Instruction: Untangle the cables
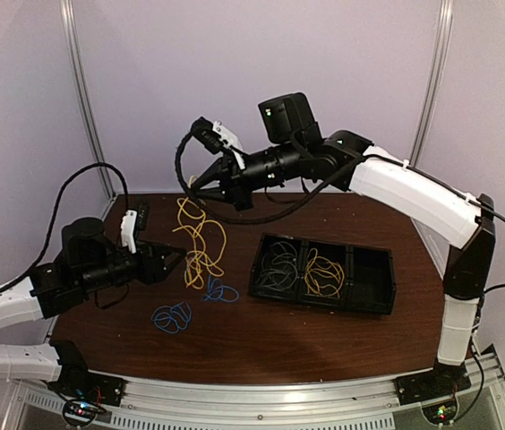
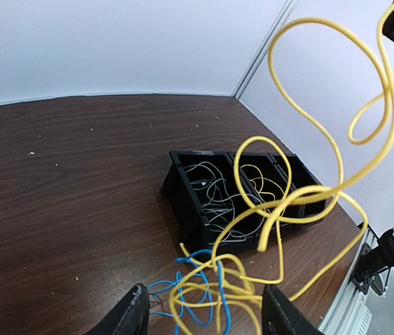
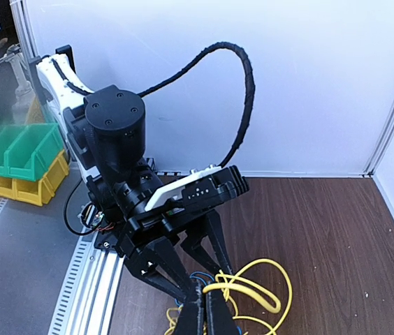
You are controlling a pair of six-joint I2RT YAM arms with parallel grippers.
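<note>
Two blue cables [image 1: 170,316] lie nearest, at 7 o'clock on the table [image 1: 324,349]. Left gripper [image 1: 179,258], jaws spread, flanks low loops of the yellow cable [image 1: 201,264]. Tray [image 1: 371,279], 3 o'clock, holds grey cables [image 1: 279,266]. Right gripper [image 1: 192,185], 11 o'clock, pinches that yellow cable aloft; its ends are untraceable.
</note>
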